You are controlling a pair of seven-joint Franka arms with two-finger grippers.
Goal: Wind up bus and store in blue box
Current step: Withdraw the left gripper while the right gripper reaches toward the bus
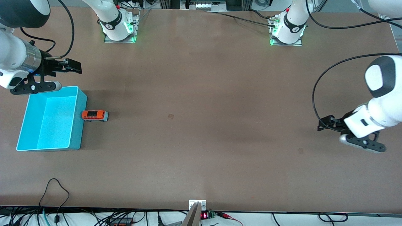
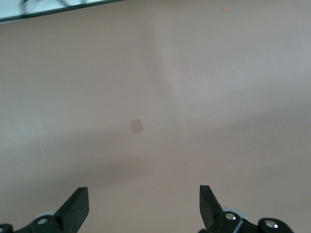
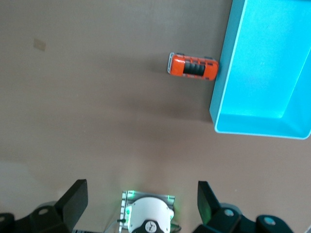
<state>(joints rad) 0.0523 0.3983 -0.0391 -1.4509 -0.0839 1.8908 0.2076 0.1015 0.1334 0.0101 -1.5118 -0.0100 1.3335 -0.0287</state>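
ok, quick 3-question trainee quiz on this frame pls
1. True or false: the bus is inside the box.
2. Which end effector is closer to the bus? A) left B) right
3. Fill in: both end effectors are ____, holding nothing.

Key:
1. False; it sits on the table against the box's outer wall.
2. B; the right one hovers by the box's corner, the left one is moving at the table's other end.
3. Open.

Orange bus (image 1: 94,115) with dark roof windows; turquoise-blue box (image 1: 78,125); brown table (image 1: 220,125).
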